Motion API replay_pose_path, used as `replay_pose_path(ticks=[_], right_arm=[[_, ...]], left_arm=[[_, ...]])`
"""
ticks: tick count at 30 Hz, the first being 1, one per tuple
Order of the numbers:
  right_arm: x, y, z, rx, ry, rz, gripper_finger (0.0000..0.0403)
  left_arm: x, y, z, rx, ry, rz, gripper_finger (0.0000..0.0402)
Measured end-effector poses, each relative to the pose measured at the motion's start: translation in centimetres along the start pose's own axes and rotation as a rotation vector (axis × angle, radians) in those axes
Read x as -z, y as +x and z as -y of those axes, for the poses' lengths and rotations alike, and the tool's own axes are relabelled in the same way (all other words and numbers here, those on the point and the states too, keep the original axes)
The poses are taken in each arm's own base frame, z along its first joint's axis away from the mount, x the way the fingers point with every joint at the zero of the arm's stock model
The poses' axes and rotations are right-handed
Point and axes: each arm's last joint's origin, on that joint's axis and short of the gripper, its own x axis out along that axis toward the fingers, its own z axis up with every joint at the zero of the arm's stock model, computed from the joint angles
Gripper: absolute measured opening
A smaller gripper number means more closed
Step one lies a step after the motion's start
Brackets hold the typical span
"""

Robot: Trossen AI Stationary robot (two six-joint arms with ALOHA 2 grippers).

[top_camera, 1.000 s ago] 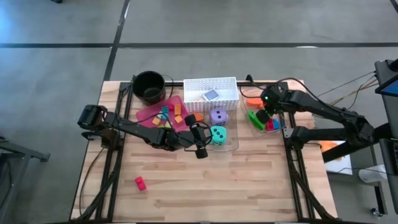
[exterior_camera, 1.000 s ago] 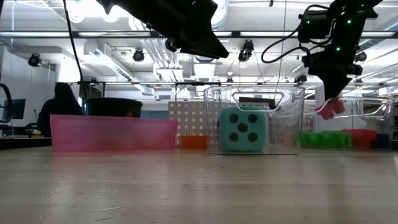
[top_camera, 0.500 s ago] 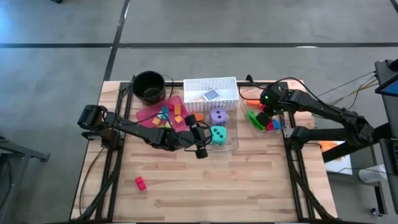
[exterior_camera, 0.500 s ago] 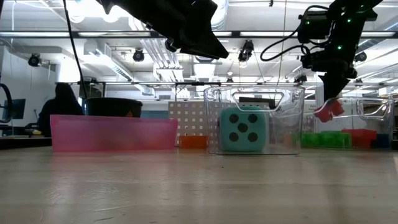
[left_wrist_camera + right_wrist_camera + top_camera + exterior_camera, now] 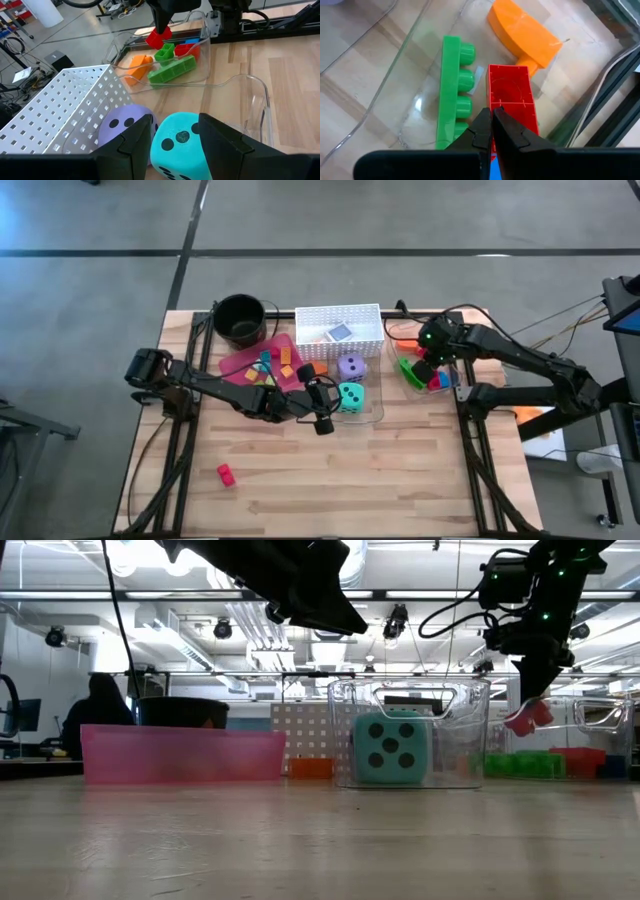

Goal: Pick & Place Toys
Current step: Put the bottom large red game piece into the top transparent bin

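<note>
Right gripper point(image 5: 491, 120) fingers pressed together, pinching red brick point(image 5: 512, 102) by its wall, held above clear bin point(image 5: 227, 82) holding green brick point(image 5: 454, 90) and orange piece point(image 5: 522, 30). Left gripper point(image 5: 172, 137) fingers spread, hovering over teal die point(image 5: 180, 142), purple die point(image 5: 122, 125) beside. Stray red brick point(image 5: 226, 474) alone on table point(image 5: 400, 470).

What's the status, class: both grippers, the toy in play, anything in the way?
Right gripper shut on red brick, above clear bin. Left gripper open over teal die. Nothing blocking.
</note>
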Motion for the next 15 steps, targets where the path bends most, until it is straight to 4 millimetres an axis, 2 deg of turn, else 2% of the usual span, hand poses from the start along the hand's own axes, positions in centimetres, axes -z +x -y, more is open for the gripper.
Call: replay_pose_path(ticks=[15], right_arm=[[0.03, 0.06, 0.03, 0.012, 0.054, 0.001, 0.0013]], left_arm=[[0.0, -0.01, 0.01, 0.0, 0.001, 0.0, 0.0164]])
